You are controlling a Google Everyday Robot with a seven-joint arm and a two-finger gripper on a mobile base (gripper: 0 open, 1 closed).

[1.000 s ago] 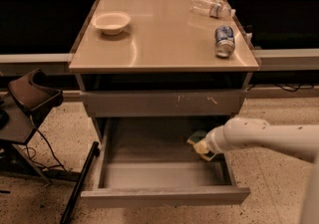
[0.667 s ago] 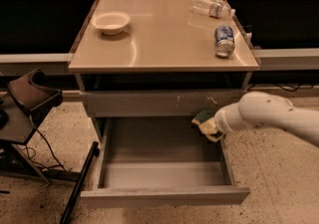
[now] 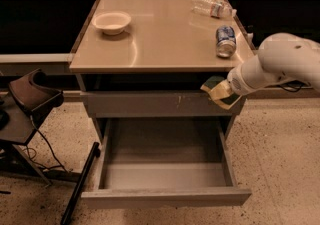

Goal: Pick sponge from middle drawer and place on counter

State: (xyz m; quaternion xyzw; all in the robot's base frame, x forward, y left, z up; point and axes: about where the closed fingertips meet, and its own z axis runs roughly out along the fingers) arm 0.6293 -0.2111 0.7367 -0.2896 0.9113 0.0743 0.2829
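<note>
The gripper, on a white arm reaching in from the right, is clamped on the sponge, which hangs in the air just under the front right corner of the counter, above the open drawer. The glossy tan top carries a bowl, a can and a bottle. Dark benches flank it, over a speckled floor.

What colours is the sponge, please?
Rectangular sponge: dark green over yellow, camera view; tool holds it by tan counter.
</note>
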